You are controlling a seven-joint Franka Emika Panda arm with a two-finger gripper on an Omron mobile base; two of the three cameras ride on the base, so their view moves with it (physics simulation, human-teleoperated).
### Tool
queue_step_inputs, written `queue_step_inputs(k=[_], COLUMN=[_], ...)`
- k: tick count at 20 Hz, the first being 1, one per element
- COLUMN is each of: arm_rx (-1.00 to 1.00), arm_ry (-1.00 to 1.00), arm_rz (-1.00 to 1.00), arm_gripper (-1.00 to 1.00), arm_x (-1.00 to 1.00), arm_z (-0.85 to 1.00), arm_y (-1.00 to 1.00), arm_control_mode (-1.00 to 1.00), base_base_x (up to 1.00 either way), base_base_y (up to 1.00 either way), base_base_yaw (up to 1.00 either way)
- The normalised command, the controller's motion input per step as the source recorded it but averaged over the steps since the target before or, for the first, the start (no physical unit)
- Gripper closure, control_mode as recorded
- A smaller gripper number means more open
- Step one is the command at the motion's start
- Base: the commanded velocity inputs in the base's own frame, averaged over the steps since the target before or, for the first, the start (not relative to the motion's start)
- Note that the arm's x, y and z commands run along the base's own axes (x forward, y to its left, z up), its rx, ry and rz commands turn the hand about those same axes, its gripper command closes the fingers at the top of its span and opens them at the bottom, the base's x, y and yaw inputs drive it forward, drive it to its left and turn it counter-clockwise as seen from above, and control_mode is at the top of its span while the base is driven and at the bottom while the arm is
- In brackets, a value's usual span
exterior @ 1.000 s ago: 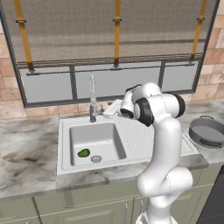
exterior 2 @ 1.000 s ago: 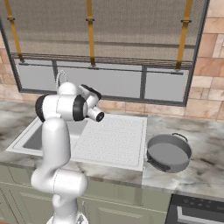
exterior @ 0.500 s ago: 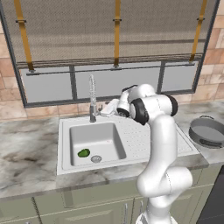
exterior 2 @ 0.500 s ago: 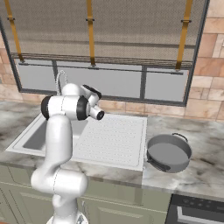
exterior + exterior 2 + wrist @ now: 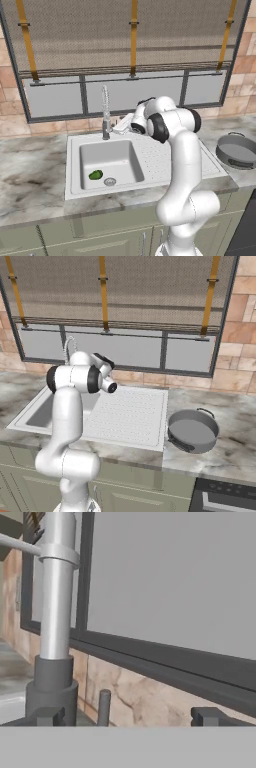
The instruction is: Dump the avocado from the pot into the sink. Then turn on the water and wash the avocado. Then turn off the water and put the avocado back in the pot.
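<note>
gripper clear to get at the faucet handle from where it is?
Probably yes. The gripper is open and faces the faucet base; the small handle stands between its fingers, with nothing in the way.

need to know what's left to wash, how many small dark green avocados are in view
1: the small glossy dark green avocado lies in the light grey sink basin beside the drain. The grey metal pot's visible interior looks empty.

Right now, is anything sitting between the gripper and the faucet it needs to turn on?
Nothing visible does. In the hand view the open gripper faces the faucet, whose small lever stands between the finger tips, with only open space before it. The avocado lies in the sink.
</note>
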Motion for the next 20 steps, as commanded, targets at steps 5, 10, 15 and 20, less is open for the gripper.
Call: queue_step_inputs(k=[5, 10, 15, 20], arm_rx=[0.0, 0.0, 0.0, 0.0], arm_ry=[0.0, 0.0, 0.0, 0.0], arm_rz=[0.0, -0.01, 0.0, 0.0], arm_gripper=[-1.0, -1.0, 1.0, 1.0], arm_x=[0.29, 0.38, 0.52, 0.54], arm_z=[-0.11, -0.1, -0.1, -0.03], arm_y=[0.02, 0.0, 0.0, -0.01], arm_control_mode=[-1.0, -1.0, -1.0, -1.0], base_base_x=[0.0, 0.0, 0.0, 0.0], base_base_y=[0.0, 0.0, 0.0, 0.0], base_base_yaw=[0.0, 0.0, 0.0, 0.0])
